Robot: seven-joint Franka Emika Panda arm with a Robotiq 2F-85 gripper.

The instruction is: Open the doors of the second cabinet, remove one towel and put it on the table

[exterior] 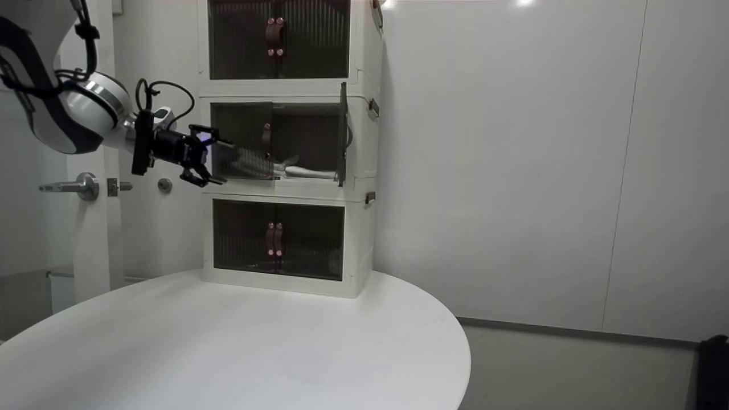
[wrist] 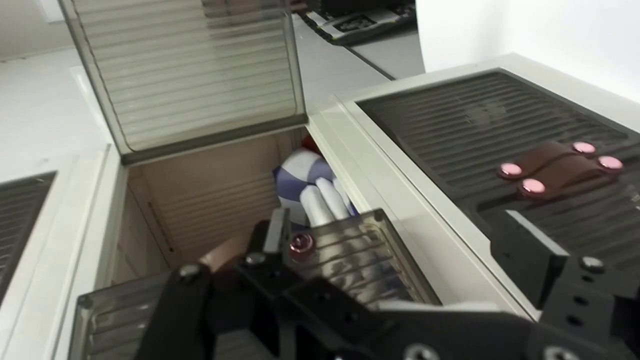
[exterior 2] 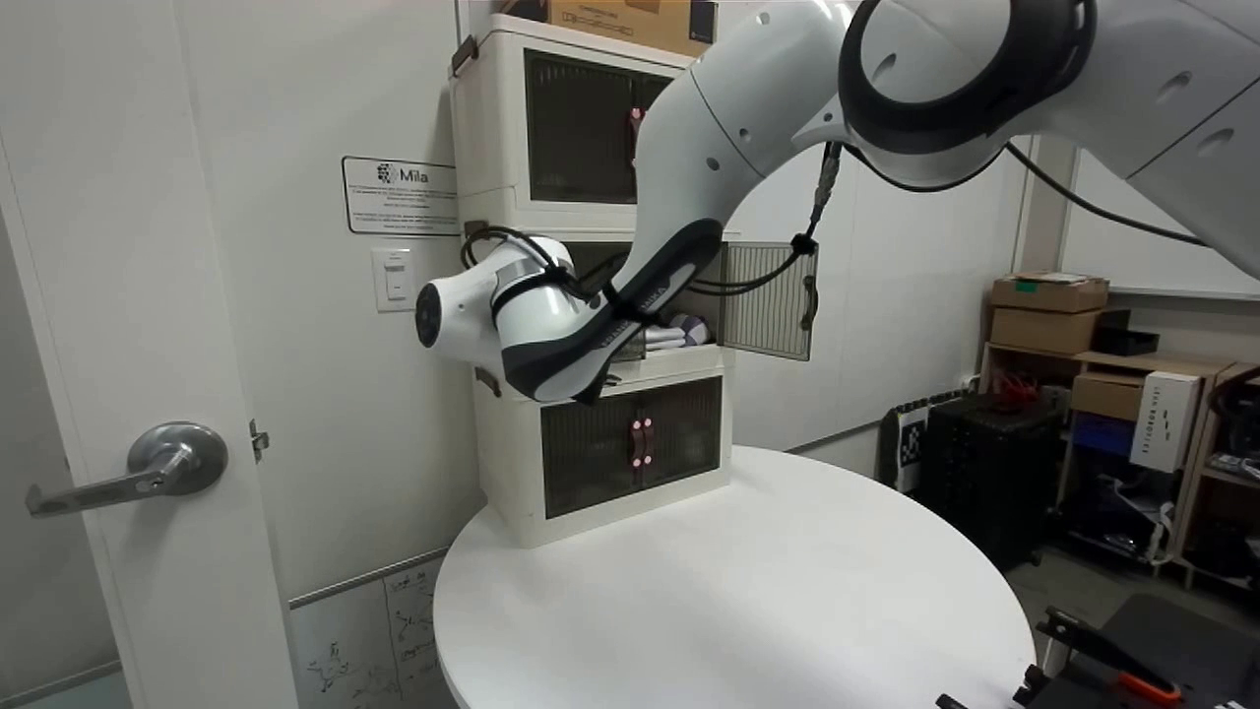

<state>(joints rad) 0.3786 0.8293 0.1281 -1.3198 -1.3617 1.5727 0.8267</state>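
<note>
In an exterior view: white three-tier stack (exterior: 273, 88) at far edge of round white tabletop (exterior: 307, 353). Second cabinet (exterior: 364, 142), the middle tier: right door (exterior: 343, 136) wide open, left door (exterior: 242, 136) over its half, looks slightly ajar. White folded towels (exterior: 310, 172) lie on the cabinet's floor, partly behind left door. Gripper (exterior: 224, 162) near left door, spread apart.

In an exterior view: arm (exterior 2: 709, 148) crosses in front of the stack and hides the gripper. Right door sticks out past it; towels partly visible inside second cabinet. Stack stands by tabletop's back-left edge.

Wrist view: fingers (wrist: 276, 235) well apart, one just beside left door's handle stud (wrist: 301, 245), contact can't tell; its mate seen against bottom-tier doors (wrist: 450, 110). Towels inside second cabinet, next to a blue-and-white checked cloth (wrist: 300, 172).
</note>
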